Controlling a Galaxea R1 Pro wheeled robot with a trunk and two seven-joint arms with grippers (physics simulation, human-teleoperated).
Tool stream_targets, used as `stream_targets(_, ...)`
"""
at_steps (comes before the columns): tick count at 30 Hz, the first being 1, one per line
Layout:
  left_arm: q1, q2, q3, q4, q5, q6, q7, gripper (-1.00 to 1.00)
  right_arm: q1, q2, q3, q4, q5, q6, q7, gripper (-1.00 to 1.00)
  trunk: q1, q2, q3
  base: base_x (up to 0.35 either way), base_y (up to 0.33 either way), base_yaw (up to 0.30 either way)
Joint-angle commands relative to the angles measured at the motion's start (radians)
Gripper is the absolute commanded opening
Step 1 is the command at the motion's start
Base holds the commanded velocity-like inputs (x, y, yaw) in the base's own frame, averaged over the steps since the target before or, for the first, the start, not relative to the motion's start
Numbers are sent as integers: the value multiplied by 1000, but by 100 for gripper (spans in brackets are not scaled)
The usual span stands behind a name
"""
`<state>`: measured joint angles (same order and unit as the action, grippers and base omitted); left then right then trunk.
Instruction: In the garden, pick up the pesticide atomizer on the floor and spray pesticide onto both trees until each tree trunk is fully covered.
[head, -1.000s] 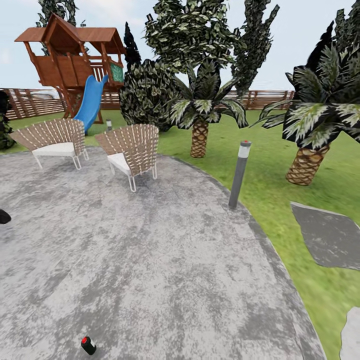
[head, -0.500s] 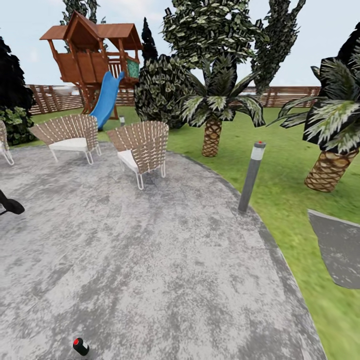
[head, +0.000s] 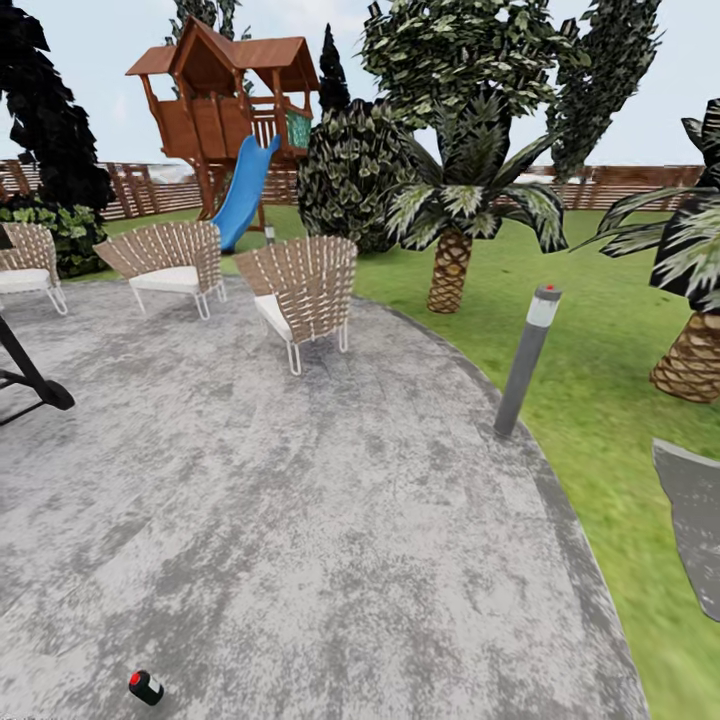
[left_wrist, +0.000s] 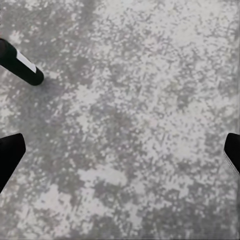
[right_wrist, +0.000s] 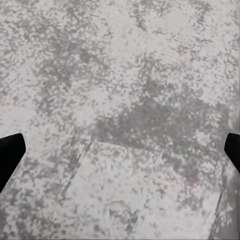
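Left gripper spread wide above patio; light, rigid, likely slick spray bottle, best pinched mid-body.

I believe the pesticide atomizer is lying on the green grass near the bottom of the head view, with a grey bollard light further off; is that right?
Not quite: the pesticide atomizer lies on the grey paved patio, not grass, as the head view shows. The bollard light does stand further off.

No writing, label, brand or number can be read on the atomizer, which lies on the patio before the chairs.
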<state>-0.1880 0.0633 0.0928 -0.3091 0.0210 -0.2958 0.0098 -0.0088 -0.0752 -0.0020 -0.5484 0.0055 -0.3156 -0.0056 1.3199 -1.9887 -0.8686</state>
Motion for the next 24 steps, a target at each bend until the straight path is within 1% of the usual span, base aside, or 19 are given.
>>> stream_targets(1,-1,1,1,1,2,-3,1,100,0,0,0,1,1,-3,-1,100,0,0,-2,241,-235,199)
stream_targets(8,-1,1,2,2,2,-3,1,100,0,0,0,1,1,-3,-1,100,0,0,-10,244,-221,200)
stream_targets(9,-1,1,7,1,2,-3,1,100,0,0,0,1,1,-2,-1,100,0,0,-11,227,-158,200)
stream_targets(11,-1,1,31,1,2,-4,0,100,0,0,0,1,1,-2,-1,100,0,0,-14,162,-89,201)
stream_targets(12,-1,0,52,1,2,-5,0,100,0,0,0,1,1,-3,-1,100,0,0,-15,70,-35,202)
stream_targets(13,-1,0,64,1,1,-6,0,100,0,0,0,1,1,-2,-1,100,0,0,-16,45,-23,203)
stream_targets(15,-1,-1,77,1,1,-6,0,100,0,0,0,1,1,-3,-1,100,0,0,-18,23,-12,203)
stream_targets(19,-1,-2,85,1,1,-6,-1,100,0,0,0,1,1,-3,-1,100,0,0,-23,7,-3,204)
stream_targets(24,-1,-3,87,1,1,-6,-2,100,0,0,0,1,1,-3,-1,100,0,0,-28,1,0,204)
